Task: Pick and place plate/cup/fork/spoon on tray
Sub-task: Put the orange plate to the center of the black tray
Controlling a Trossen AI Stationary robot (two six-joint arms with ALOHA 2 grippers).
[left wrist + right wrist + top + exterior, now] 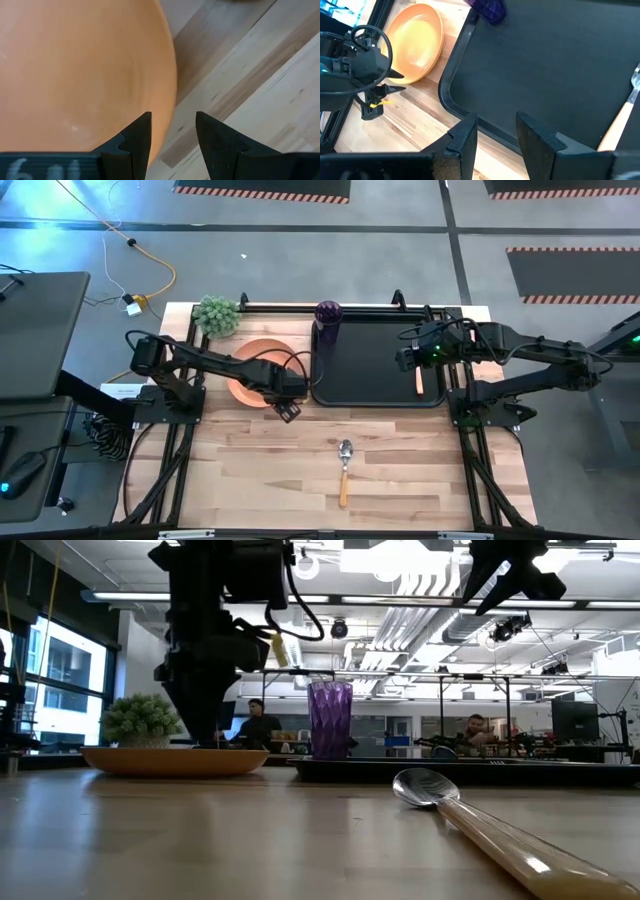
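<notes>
The orange plate (250,370) lies on the table left of the black tray (375,365). My left gripper (172,132) is open, low at the plate's near right rim, one finger over the plate's inside and one over the wood. The purple cup (328,313) stands upright in the tray's far left corner. The fork (420,380) lies in the tray at its right side. The spoon (345,465) lies on the table near the front, bowl toward the tray. My right gripper (495,135) is open and empty above the tray's right part. My left gripper points down with its open fingers on either side of the plate's rim (170,100), one finger (137,132) over the plate and one (215,135) outside it. I cannot tell whether either finger touches the plate. The plate rests flat on the table.
A green fuzzy plant ball (217,315) stands at the table's far left, beyond the plate. The tray's raised rim (447,95) lies close to the plate's right side. Bare wood spreads around the spoon toward the near edge.
</notes>
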